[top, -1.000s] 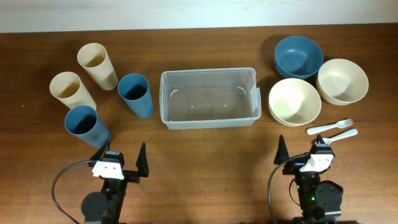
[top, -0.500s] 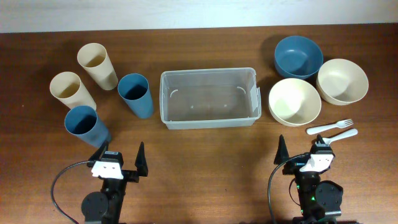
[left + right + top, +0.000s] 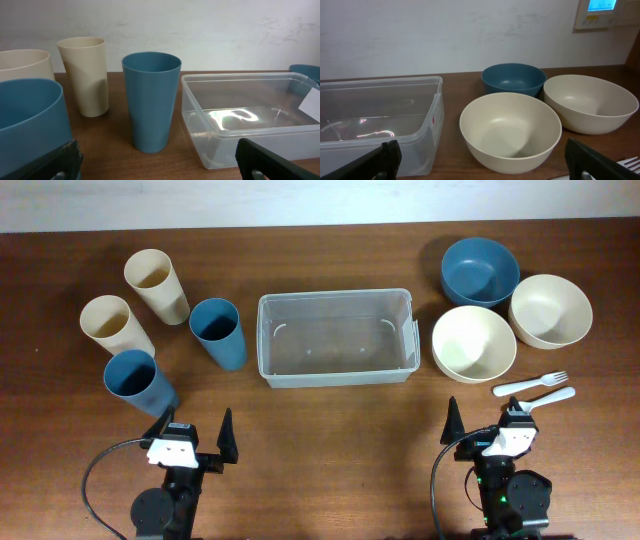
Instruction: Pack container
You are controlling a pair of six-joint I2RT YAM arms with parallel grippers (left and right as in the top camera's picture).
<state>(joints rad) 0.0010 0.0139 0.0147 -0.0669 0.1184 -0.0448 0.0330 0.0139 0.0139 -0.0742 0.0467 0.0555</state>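
Note:
The container (image 3: 334,296), a clear plastic bin with nothing in it, lies at the table's middle. It also shows in the left wrist view as the container (image 3: 235,132) on the right, and in the right wrist view as the container (image 3: 395,85) on the left. My left gripper (image 3: 193,432) stands open near the front edge, well short of the bin and left of it, with only bare wood between its jaws. The right gripper (image 3: 487,425) is open too, in front of a cream bowl (image 3: 473,343). Both the left gripper (image 3: 162,167) and the right gripper (image 3: 485,167) hold nothing.
Left of the bin stand two cream cups (image 3: 153,283) (image 3: 115,325) and two blue cups (image 3: 218,332) (image 3: 137,380). To its right sit a blue bowl (image 3: 480,270) and another cream bowl (image 3: 550,308). A white fork (image 3: 530,384) and spoon (image 3: 550,396) lie by the right gripper.

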